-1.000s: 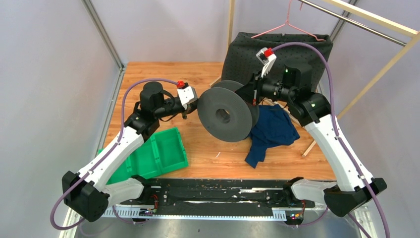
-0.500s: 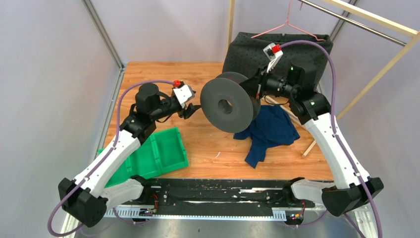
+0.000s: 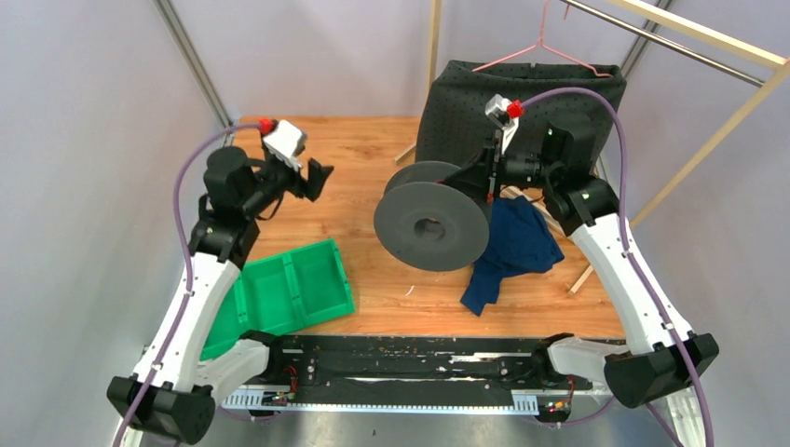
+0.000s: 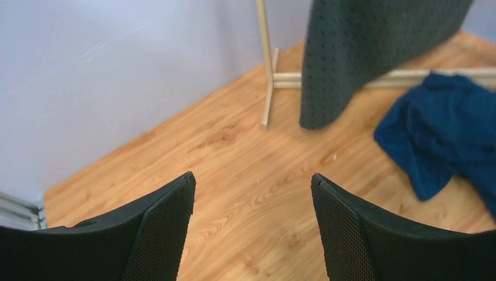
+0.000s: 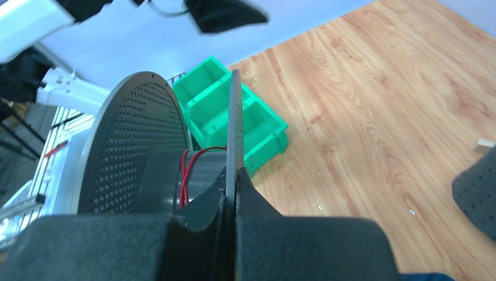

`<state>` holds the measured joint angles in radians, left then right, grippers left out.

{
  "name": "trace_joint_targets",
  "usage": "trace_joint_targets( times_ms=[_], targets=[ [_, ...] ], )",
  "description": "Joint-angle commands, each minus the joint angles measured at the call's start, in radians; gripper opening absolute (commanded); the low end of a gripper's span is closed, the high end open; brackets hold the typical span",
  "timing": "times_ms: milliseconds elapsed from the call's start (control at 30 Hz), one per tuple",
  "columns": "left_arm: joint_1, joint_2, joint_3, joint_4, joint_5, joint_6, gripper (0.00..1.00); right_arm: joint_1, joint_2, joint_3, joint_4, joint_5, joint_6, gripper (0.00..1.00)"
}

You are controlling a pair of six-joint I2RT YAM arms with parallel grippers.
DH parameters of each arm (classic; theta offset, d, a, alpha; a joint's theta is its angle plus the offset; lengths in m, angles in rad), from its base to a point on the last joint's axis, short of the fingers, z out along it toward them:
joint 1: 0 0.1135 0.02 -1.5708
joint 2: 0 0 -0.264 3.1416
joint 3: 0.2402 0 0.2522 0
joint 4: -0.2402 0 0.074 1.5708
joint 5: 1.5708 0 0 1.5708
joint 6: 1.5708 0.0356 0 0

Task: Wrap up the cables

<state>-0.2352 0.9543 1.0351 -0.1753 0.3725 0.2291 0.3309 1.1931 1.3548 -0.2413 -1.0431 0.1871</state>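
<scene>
Cables [image 5: 186,174]: thin red strands, perhaps a darker one beside them, lying in a few turns round the hub of the dark grey spool [image 3: 431,223], between its two flanges.
Done so far: only those few turns, with most of the grey hub bare.
Left to do: hard to judge. No loose length visible on the desk or in either jaws. Probably more winding, or tucking in an end hidden behind the spool.
Right jaws: pinched tight on the thin rim of one flange, holding the spool on edge. Cannot tell whether touching the desk or just clear of it.
Left jaws: wide apart, nothing between them, raised over the far-left corner, well apart from the spool.
Desk [image 3: 373,149]: light wood grain, with a green divided bin [image 3: 293,284] near the left front and a crumpled blue cloth [image 3: 510,247] just right of the spool.
Room: pale walls and metal frame posts. Dark dotted fabric [image 3: 522,98] draped at the far side, a pink hanger [image 3: 540,45] above it.
</scene>
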Motion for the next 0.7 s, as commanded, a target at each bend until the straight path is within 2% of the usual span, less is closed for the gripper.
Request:
trace_joint_targets(
  times_ms=[0, 133, 200, 267, 367, 467, 567, 667],
  targets=[
    [0.088, 0.105, 0.179, -0.121, 0.069, -0.272, 0.73, -0.018, -0.062, 0.041, -0.009, -0.139, -0.125, 0.01],
    [0.115, 0.229, 0.288, -0.247, 0.248, -0.340, 0.68, -0.018, -0.066, 0.054, 0.015, -0.082, -0.096, 0.01],
    [0.116, 0.244, 0.243, -0.198, 0.313, -0.382, 0.67, -0.018, -0.069, 0.056, 0.059, -0.021, -0.051, 0.01],
    [0.116, 0.233, 0.160, -0.068, 0.380, -0.448, 0.66, -0.017, -0.066, 0.070, 0.085, 0.041, -0.008, 0.01],
    [0.116, 0.207, 0.059, 0.086, 0.395, -0.506, 0.66, -0.018, -0.060, 0.107, 0.076, 0.142, 0.036, 0.01],
    [0.116, 0.195, 0.000, 0.101, 0.383, -0.487, 0.65, -0.016, -0.055, 0.151, 0.048, 0.273, 0.087, 0.01],
    [0.111, 0.192, -0.047, 0.119, 0.368, -0.503, 0.65, -0.015, -0.027, 0.230, -0.054, 0.417, 0.110, 0.01],
    [0.071, 0.182, -0.093, 0.139, 0.312, -0.511, 0.67, -0.002, -0.014, 0.278, -0.105, 0.567, 0.130, 0.01]
  ],
)
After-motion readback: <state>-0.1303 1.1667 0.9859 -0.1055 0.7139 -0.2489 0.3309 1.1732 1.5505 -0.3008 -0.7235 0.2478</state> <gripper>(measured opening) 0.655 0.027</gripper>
